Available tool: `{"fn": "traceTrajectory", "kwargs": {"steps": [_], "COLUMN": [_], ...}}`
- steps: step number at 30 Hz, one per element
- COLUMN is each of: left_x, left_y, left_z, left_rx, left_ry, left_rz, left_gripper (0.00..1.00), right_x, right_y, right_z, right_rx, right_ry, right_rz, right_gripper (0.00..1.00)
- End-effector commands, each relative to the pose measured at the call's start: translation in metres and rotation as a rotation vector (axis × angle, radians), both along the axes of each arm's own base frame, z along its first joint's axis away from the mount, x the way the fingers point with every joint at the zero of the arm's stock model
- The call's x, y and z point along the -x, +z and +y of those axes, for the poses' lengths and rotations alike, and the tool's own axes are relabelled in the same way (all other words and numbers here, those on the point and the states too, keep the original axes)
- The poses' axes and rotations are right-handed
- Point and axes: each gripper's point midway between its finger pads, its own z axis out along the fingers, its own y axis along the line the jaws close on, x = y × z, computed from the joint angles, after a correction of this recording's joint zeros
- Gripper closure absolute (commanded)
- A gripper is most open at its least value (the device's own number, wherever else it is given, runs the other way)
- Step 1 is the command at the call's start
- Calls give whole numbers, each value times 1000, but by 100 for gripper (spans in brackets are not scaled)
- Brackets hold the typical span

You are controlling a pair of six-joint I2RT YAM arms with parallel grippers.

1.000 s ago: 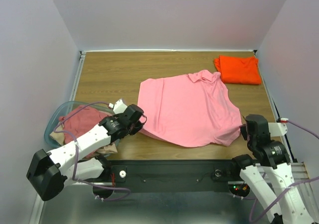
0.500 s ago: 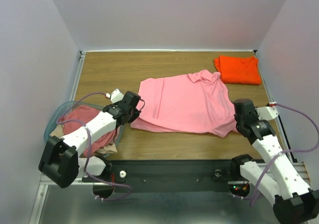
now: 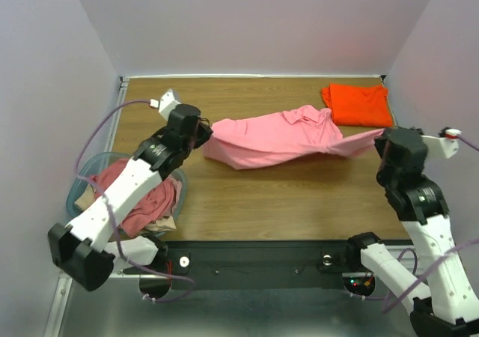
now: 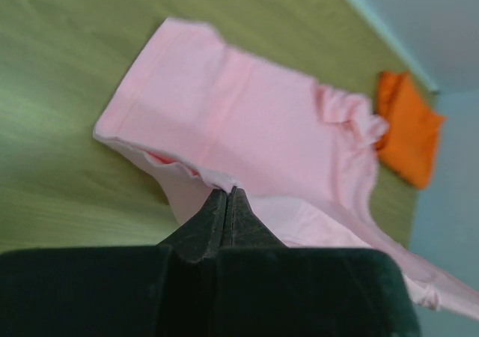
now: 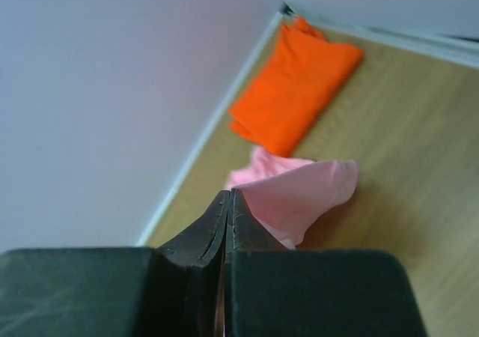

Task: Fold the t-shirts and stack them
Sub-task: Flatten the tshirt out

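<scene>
A light pink t-shirt (image 3: 281, 136) hangs folded over itself across the middle of the table, held at both lower corners. My left gripper (image 3: 206, 129) is shut on its left corner; in the left wrist view the pink fabric (image 4: 247, 120) spreads out from my closed fingertips (image 4: 228, 193). My right gripper (image 3: 380, 136) is shut on its right corner, lifted above the table; the pink cloth (image 5: 299, 195) drapes from my closed tips (image 5: 229, 195). A folded bright orange t-shirt (image 3: 358, 104) lies at the back right and shows in the right wrist view (image 5: 296, 90).
A clear bluish tub (image 3: 84, 178) at the near left holds a dusty rose shirt (image 3: 146, 198) and a tan one (image 3: 91, 198). The wooden table (image 3: 284, 195) ends at walls left, back and right.
Both grippers have lifted the pink shirt's near edge and carried it toward the back of the table, folding the shirt over itself. The left arm swung back and up; the right arm rose.
</scene>
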Motion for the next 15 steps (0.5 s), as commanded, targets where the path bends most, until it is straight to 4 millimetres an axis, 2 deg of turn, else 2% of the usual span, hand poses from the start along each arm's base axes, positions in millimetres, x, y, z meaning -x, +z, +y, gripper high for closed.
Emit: {"fn": "traceTrajectory", "kwargs": {"steps": [1,2,3,4,7,8,10,11,13,15], "left_x": [16,27,36,49,74,87,105,118,141,152], "left_y": [130,164,180,210,248,270,289,305,325,335], "left_z": [21,26,23,26,28,34,35,42,47,52], "left_rx": [91,126,151,192,245,268,289,309,341,355], "left_ry": [-4,-23,-63,-85,-153,-167,-217,-224,-265,-276], "left_rz": [-315,-396,-432,-502,-588,-640,-691,-734,-791,-822], "left_gripper": [100,100,100,100,100,100,100,100,100,100], "right_x": [33,40,47,61,84,100,116,133,144,163], "right_y": [109,126,140,167,206,229,252,271,286,302], "right_z": [-18,-17,-18,-20,-14,-15,-10,-10,-7,-8], "right_rx": [29,30,40,31,41,44,66,78,91,99], "right_ry": [-36,-15,-5,4,80,100,153,174,210,222], "right_rz": [-274,-311,-338,-406,-502,-560,-617,-671,-711,-764], "right_gripper": [100,100,100,100,100,100,100,100,100,100]}}
